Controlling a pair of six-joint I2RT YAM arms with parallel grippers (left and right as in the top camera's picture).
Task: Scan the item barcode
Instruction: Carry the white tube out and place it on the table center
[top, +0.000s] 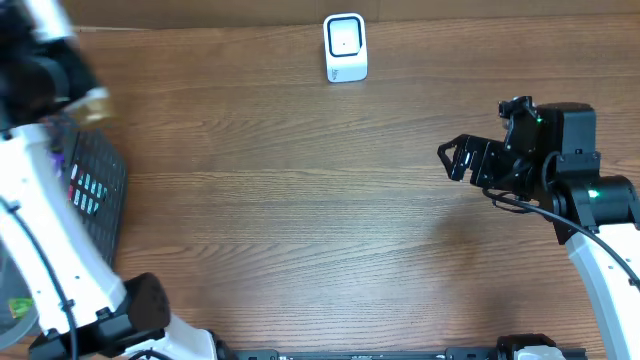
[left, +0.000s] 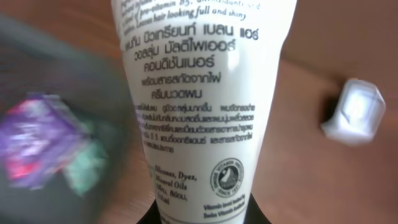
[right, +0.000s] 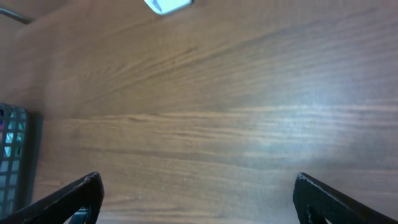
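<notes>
Far left: a dark mesh basket (top: 98, 195) is seen on the table (top: 300, 220), with coloured packets (left: 43, 140) inside (blurred in the left wrist view, kind not readable).

Left tool (left: 202, 218): clenched on a white tube (left: 199, 112), gripped at the lower end of what shows. The tube is held up off the table, above the left side near the basket. Thai print and a round seal are shown on the face toward the wrist camera; no barcode is seen on that face (it may be on the hidden side, cannot be told).

Centre, far edge of the table: the white scanner (top: 345, 47) is standing upright, well apart from the tube. It is also caught at the right of the left wrist view and at the top edge of the right wrist view.

Right: the right tool (top: 455, 160) is released, jaws spread wide, nothing between them, only bare wood seen below.

Step judged: item already picked, presentation to the scanner not yet done. The next move calls for the tube to be brought across toward the scanner and turned until the barcode faces the scanner window, with the code kept uncovered by the fingers. No part for the right arm is apparent.
</notes>
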